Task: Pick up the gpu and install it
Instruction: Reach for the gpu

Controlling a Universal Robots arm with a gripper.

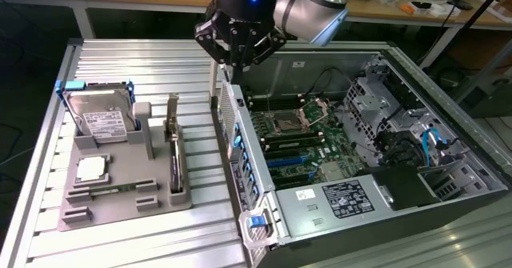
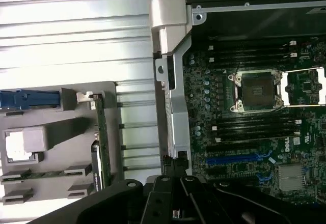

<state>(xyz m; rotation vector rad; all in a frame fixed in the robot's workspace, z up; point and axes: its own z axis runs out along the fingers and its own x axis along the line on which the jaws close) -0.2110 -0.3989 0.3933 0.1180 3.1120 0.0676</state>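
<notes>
Hand (image 1: 234, 71) is hovering over the case (image 1: 360, 211) wall, pressed together and empty. The gpu (image 1: 174, 154) is standing edgewise toward the exterior view's left, its long axis paralleling that wall.

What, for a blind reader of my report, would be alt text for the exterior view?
A robot arm's shut gripper hangs over one wall of an open computer case. On the exterior view's left, the gpu stands on edge in a gray holder beside a hard drive.

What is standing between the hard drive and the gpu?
A grey upright post of the holder tray stands between the hard drive and the gpu, seen in the exterior view.
</notes>
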